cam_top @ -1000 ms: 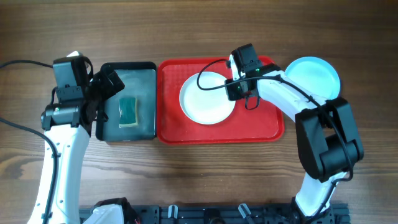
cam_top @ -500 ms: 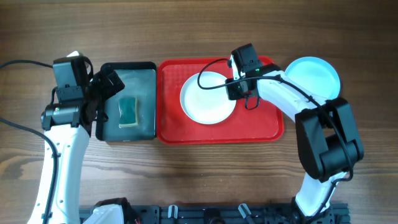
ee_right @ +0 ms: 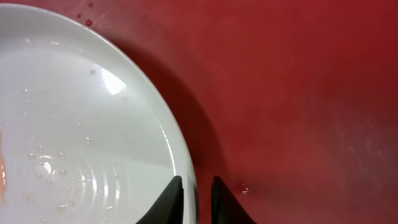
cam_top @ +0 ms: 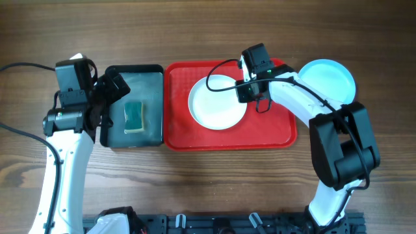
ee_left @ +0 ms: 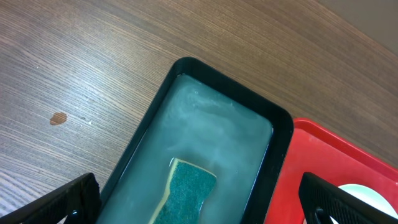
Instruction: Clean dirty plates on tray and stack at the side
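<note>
Right claw (ee_right: 194,188), one white plate's rim between the fingers

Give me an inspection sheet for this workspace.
Surface: wooden table, one small brown spot.
Job's things: white plate on red tray, wet; turquoise plate on the table right of it.
Clutter: black tray of water with green sponge.
Grippers: left gripper open above black tray; right gripper straddles white plate's rim, grip unclear.
Cables: black cable loops over white plate; second cable far left.
Surroundings: nothing seen.
</note>
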